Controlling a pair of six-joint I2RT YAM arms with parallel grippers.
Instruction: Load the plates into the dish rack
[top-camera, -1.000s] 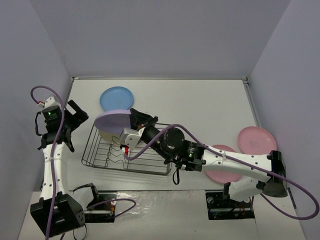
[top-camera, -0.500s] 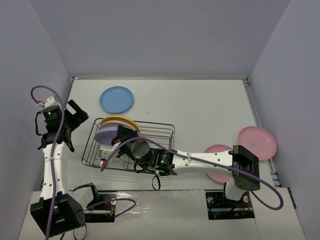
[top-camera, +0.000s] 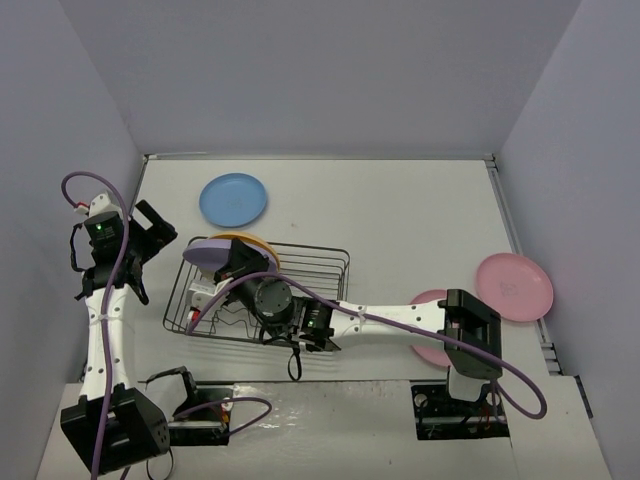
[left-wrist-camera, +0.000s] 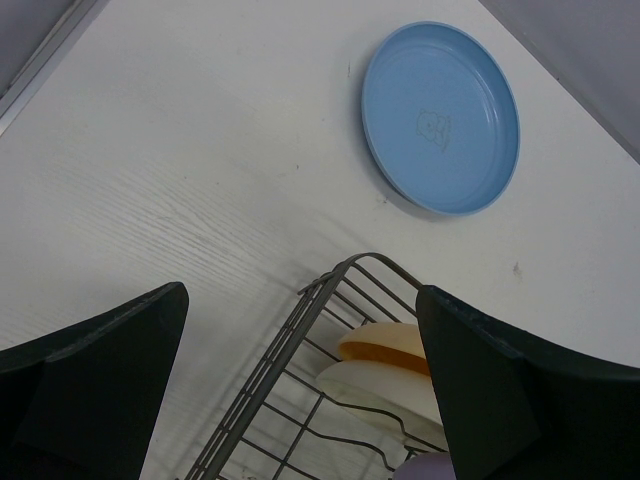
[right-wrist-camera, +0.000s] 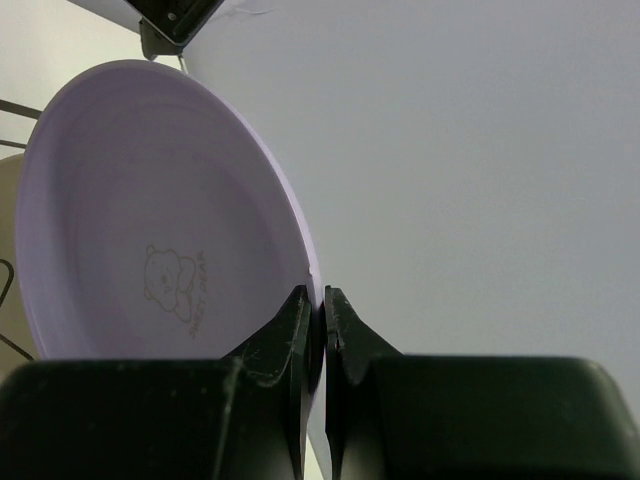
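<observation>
The purple plate (right-wrist-camera: 150, 220) hangs tilted over the left end of the dish rack (top-camera: 330, 262), beside the yellow-orange plate (left-wrist-camera: 385, 345) and the cream plate (left-wrist-camera: 365, 388) that stand inside. My right fingers (right-wrist-camera: 303, 318) pinch its rim tightly. My left fingers (left-wrist-camera: 480, 370) are spread wide and hold nothing.

The blue plate (left-wrist-camera: 440, 118) and two pink plates (top-camera: 514, 286) lie on the worktop (top-camera: 400, 210), so I judge about half remains. Only the left wrist view shows the cream plate clearly; only the top view shows the pink ones.

We see a white surface (top-camera: 400, 220) with faint grain. The dish rack (top-camera: 322, 262) stands on it, 1 corner showing between the left fingers (left-wrist-camera: 90, 350). 1 blue plate (left-wrist-camera: 441, 118) lies flat beyond those fingers, apart from the rack. 2 pink plates (top-camera: 514, 287) lie well apart from the right fingers (right-wrist-camera: 285, 340).
</observation>
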